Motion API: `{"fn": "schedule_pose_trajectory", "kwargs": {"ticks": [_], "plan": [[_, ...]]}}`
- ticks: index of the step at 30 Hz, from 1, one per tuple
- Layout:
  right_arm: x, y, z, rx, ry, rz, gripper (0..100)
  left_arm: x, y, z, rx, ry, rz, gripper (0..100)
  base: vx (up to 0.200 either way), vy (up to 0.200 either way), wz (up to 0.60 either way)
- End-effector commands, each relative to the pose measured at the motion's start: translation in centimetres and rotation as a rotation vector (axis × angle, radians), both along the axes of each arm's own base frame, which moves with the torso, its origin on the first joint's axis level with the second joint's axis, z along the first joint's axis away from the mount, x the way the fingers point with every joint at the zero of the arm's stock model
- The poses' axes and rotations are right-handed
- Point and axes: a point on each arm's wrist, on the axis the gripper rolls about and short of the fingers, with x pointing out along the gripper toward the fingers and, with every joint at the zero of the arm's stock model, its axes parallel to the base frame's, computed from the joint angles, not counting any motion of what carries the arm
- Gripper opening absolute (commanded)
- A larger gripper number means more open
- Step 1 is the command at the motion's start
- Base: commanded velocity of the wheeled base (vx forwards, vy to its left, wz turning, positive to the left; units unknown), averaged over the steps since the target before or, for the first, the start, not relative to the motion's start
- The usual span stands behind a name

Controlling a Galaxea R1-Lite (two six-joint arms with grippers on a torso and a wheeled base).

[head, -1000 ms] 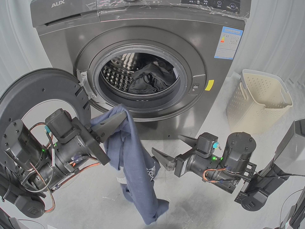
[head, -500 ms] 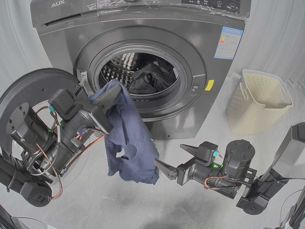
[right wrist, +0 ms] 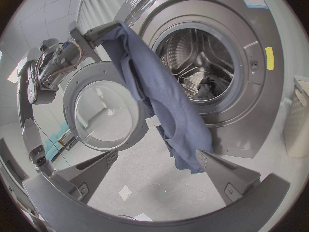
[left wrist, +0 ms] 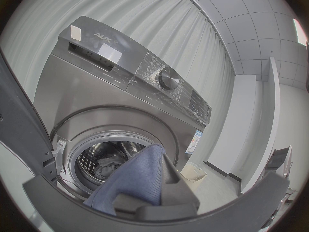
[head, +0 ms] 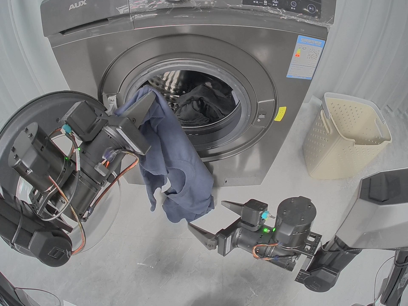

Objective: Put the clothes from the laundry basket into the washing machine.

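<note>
Blue garment (head: 176,162) hangs at the washing machine (head: 272,56) door rim, pinched in the closed left gripper (head: 143,106). Loading step in hand; next, push it inside the drum (head: 178,78) before release. Right gripper (head: 207,214): spread, empty.

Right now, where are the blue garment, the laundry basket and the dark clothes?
blue garment (head: 178,162): head view, hanging middle part.
laundry basket (head: 335,151): head view, perforated outer wall.
dark clothes (head: 204,105): head view, middle of the heap.

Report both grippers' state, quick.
Left gripper: shut on the blue garment.
Right gripper: open, holding nothing.
</note>
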Motion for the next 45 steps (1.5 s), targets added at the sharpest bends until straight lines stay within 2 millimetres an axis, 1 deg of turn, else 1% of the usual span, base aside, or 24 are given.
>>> {"fn": "schedule_pose_trajectory", "kwargs": {"ticks": [1, 2, 4, 7, 8, 12, 14, 15, 19, 20, 25, 27, 29, 30, 31, 32, 39, 45], "plan": [[0.2, 1.7, -1.5, -0.018, 0.015, 0.043, 100, 0.0, 0.0, 0.1, -0.003, -0.004, 0.0, 0, 0.0, 0.0, 0.0], [0.1, 2.6, -1.8, -0.014, 0.012, 0.068, 100, 0.1, -0.1, 0.0, -0.001, -0.002, 0.0, 0, 0.0, 0.0, 0.0], [0.5, 3.3, -2.4, -0.02, 0.017, 0.072, 100, 0.1, -0.1, 0.0, 0.0, -0.003, -0.001, 0, 0.0, 0.0, 0.0], [1.0, 3.7, -3.3, -0.035, 0.032, 0.067, 100, 0.1, -0.1, 0.1, -0.002, -0.005, -0.001, 0, 0.0, 0.0, 0.0], [1.6, 4.0, -3.8, -0.043, 0.04, 0.061, 100, 0.1, -0.1, 0.1, -0.004, -0.006, -0.002, 0, 0.0, 0.0, 0.0], [2.7, 5.2, -3.9, -0.042, 0.061, 0.056, 100, 0.1, -0.1, 0.0, -0.002, -0.002, 0.0, 0, 0.0, 0.0, 0.0], [2.9, 5.4, -3.9, -0.042, 0.068, 0.055, 100, 0.1, -0.1, 0.0, 0.0, 0.001, -0.002, 0, 0.0, 0.0, 0.0], [3.7, 5.9, -3.9, -0.038, 0.098, 0.043, 100, 0.2, -0.1, -0.1, 0.003, 0.003, 0.0, 0, 0.0, 0.0, 0.0], [4.7, 6.2, -3.9, -0.04, 0.137, 0.021, 100, 0.1, -0.1, -0.1, 0.001, 0.0, 0.0, 0, 0.0, 0.0, 0.0], [5.4, 6.3, -4.3, -0.054, 0.15, 0.005, 100, 0.1, -0.1, 0.0, -0.001, -0.004, 0.0, 0, 0.0, 0.0, 0.0], [7.6, 7.0, -5.3, -0.075, 0.17, -0.028, 100, 0.1, -0.1, 0.0, -0.001, -0.002, 0.0, 0, 0.0, 0.0, 0.0], [7.9, 7.1, -5.6, -0.08, 0.174, -0.033, 100, 0.1, -0.1, 0.1, -0.001, -0.004, 0.0, 0, 0.0, 0.0, 0.0], [8.7, 7.4, -6.0, -0.092, 0.182, -0.05, 100, 0.0, -0.1, 0.1, -0.003, -0.005, -0.002, 0, 0.0, 0.0, 0.0], [8.7, 7.4, -6.0, -0.092, 0.182, -0.05, 100, 0.0, -0.1, 0.1, -0.003, -0.005, -0.002, 0, 0.0, 0.0, 0.0], [9.7, 7.5, -6.5, -0.105, 0.185, -0.081, 100, 0.1, -0.1, 0.1, -0.002, -0.003, -0.002, 0, 0.0, 0.0, 0.0], [10.0, 7.5, -6.6, -0.105, 0.184, -0.088, 100, 0.1, -0.1, 0.0, -0.002, -0.003, -0.002, 0, 0.0, 0.0, 0.0], [11.0, 8.2, -7.5, -0.114, 0.183, -0.117, 100, 0.1, -0.1, 0.1, -0.003, -0.003, -0.002, 0, 0.0, 0.0, 0.0], [12.5, 9.4, -8.2, -0.1, 0.157, -0.177, 100, 0.2, -0.2, -0.1, 0.0, 0.001, -0.004, 0, 0.0, 0.0, 0.0]]}}
